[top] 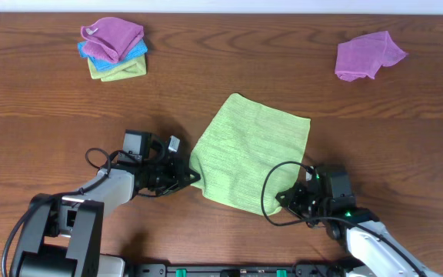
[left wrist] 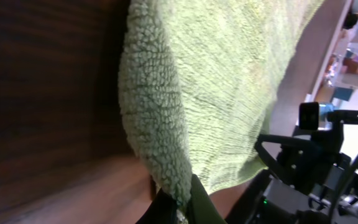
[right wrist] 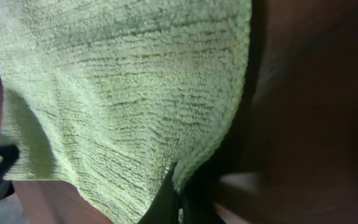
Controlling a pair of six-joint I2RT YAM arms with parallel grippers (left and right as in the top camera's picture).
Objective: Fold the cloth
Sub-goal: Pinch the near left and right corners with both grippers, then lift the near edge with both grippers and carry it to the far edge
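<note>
A light green cloth (top: 251,154) lies spread in the middle of the wooden table, its near edge lifted. My left gripper (top: 193,178) is shut on the cloth's near left corner; the left wrist view shows the fuzzy edge (left wrist: 160,124) pinched between the jaws (left wrist: 182,208). My right gripper (top: 287,196) is shut on the near right corner; the right wrist view shows the cloth (right wrist: 123,93) hanging from the jaws (right wrist: 180,198).
A stack of folded cloths, purple on blue on green (top: 114,51), sits at the back left. A crumpled purple cloth (top: 366,55) lies at the back right. Cables loop near both arms.
</note>
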